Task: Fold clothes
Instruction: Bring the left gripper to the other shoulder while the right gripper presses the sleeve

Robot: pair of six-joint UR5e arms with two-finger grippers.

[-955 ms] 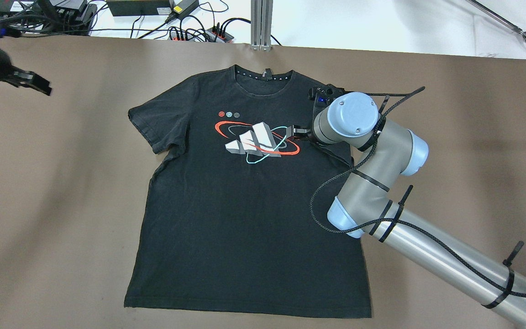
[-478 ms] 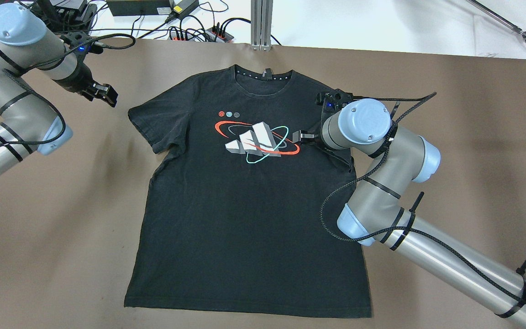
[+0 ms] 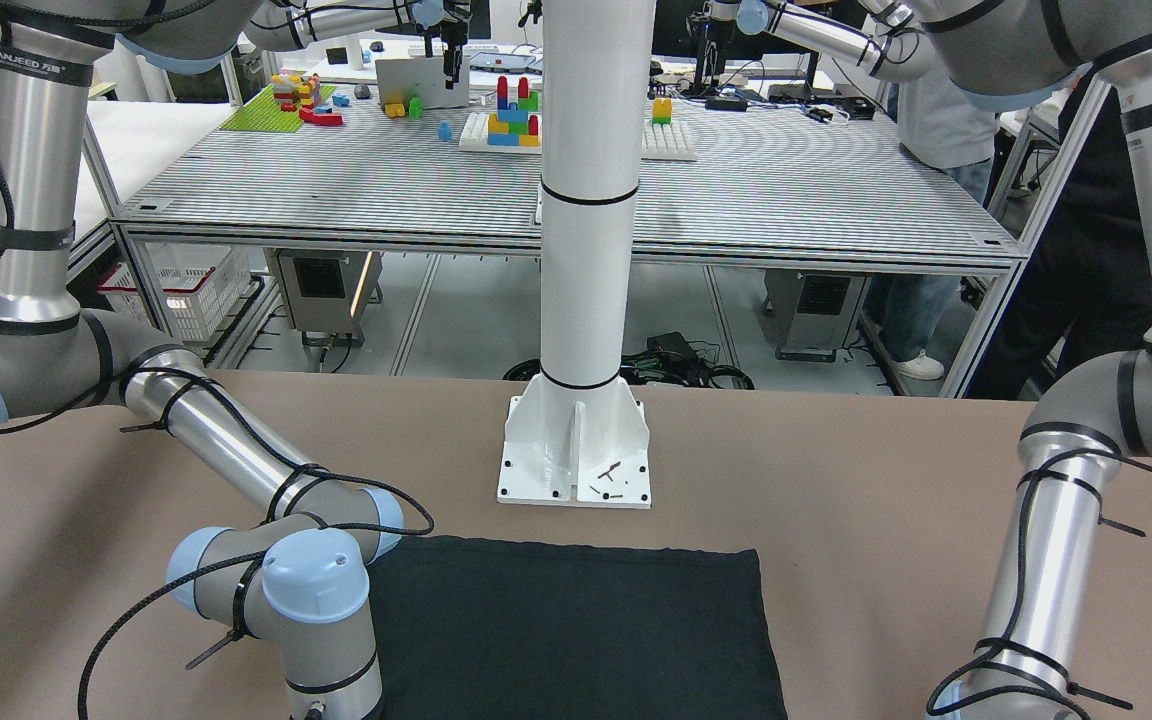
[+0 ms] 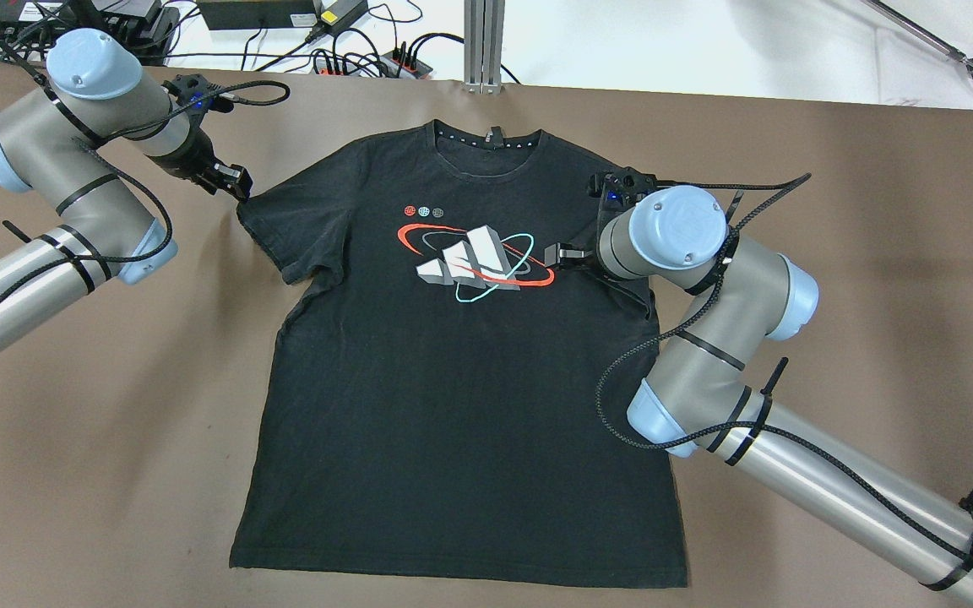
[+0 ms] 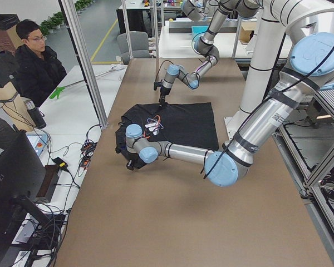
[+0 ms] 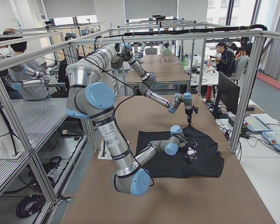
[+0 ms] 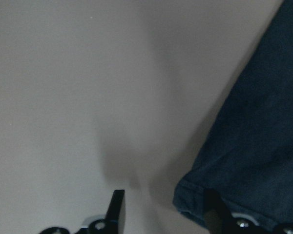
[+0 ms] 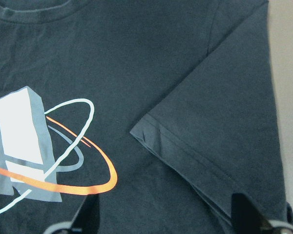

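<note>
Clothes (image 4: 453,405): black T-shirt, flat, print up, mid-table (image 4: 115,464). Left gripper (image 4: 233,181), out at the table corner a second ago, is now at the near sleeve (image 4: 271,232) hem, jaws spread, nothing pinched. Right gripper (image 4: 561,253) has hardly moved, spread above the folded-in far sleeve (image 8: 224,146). Judged next: the near-sleeve fold.

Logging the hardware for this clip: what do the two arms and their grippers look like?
Both arms are tubular silver-grey metal with pale blue caps on the joints: left arm, right arm. A black braided cable runs along each, held by black cable ties. The left gripper and right gripper are black, with slim flat fingers; a small blue light glows at each wrist.
</note>
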